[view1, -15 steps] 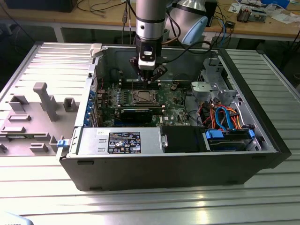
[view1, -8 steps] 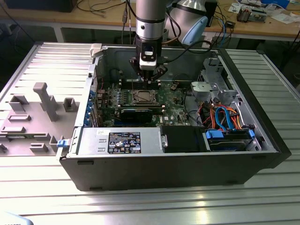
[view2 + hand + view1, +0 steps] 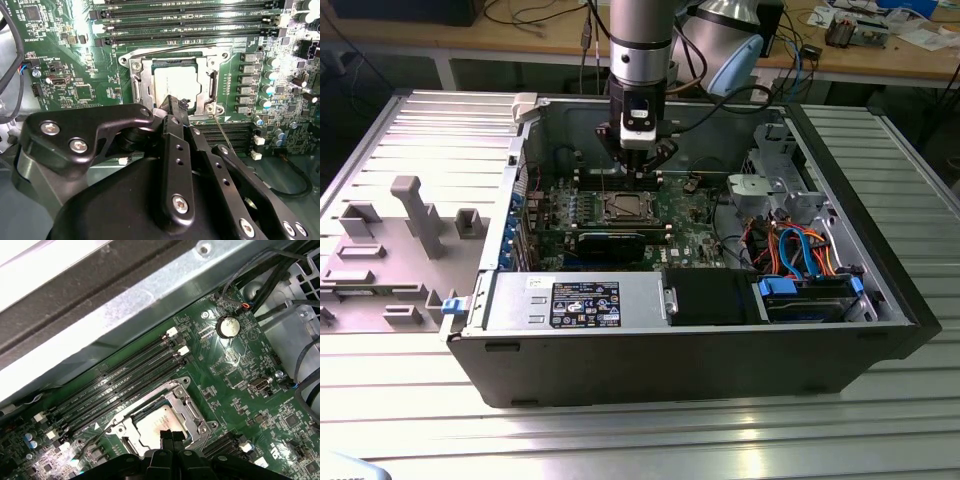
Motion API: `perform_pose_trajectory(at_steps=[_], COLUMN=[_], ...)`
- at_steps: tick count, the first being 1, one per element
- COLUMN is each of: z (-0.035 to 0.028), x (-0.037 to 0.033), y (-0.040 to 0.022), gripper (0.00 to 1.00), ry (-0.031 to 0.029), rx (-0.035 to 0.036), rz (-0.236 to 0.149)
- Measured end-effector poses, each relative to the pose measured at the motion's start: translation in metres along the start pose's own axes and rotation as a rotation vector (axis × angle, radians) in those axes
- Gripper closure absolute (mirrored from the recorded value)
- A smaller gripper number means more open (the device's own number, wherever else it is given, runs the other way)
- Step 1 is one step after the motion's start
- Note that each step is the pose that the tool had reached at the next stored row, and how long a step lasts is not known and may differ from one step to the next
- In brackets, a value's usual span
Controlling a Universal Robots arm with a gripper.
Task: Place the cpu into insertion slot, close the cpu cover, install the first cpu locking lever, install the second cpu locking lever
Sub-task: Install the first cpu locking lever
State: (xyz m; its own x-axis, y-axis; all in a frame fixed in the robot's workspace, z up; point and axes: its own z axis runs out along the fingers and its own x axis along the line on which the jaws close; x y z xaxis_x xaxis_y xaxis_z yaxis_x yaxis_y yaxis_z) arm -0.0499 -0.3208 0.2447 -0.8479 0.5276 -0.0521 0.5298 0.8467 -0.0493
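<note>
Gripper fingertips together, nothing visible btwn them, tips at edge of cpu, contact unconfirmed, cpu seated in insertion slot, cpu cover flat around it, near edge hidden by gripper body, thin lever wire partly occluded.

Vertical arm, wrist straight down, black hand low, fingers closed together.

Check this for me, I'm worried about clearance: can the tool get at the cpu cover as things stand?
Probably yes: the tool hangs just above the cpu cover with nothing between them; the memory slots lie aside.
</note>
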Motion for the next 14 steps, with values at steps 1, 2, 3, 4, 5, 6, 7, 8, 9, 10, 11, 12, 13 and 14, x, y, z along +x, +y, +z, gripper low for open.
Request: perform_pose_trajectory(at_steps=[1,2,3,4,5,6,7,8,9,10,11,12,13,14], z=[0.0,0.0,0.0,0.0,0.0,0.0,0.0,0.0,0.0,0.0,0.0,0.0,0.0,0.0], x=[0.0,0.0,0.0,0.0,0.0,0.0,0.0,0.0,0.0,0.0,0.0,0.0,0.0,0.0], y=[0.0,0.0,0.0,0.0,0.0,0.0,0.0,0.0,0.0,0.0,0.0,0.0,0.0,0.0], gripper=[0.89,0.89,0.89,0.89,0.89,0.89,0.89,0.89,0.89,0.89,0.89,0.89,0.89,0.89], ry=[-0.0001,-0.0003,-0.0005,-0.0005,-0.0007,-0.0009,-0.001,-0.0011,-0.0011,-0.0012,-0.0014,-0.0016,-0.0017,-0.0018], rx=[0.0,-0.0002,-0.0004,-0.0005,-0.0007,-0.0009,-0.001,-0.0011,-0.0012,-0.0013,-0.0014,-0.0016,-0.0017,-0.0018], rz=[-0.002,-0.006,-0.009,-0.011,-0.014,-0.018,-0.02,-0.022,-0.024,-0.025,-0.029,-0.032,-0.034,-0.036])
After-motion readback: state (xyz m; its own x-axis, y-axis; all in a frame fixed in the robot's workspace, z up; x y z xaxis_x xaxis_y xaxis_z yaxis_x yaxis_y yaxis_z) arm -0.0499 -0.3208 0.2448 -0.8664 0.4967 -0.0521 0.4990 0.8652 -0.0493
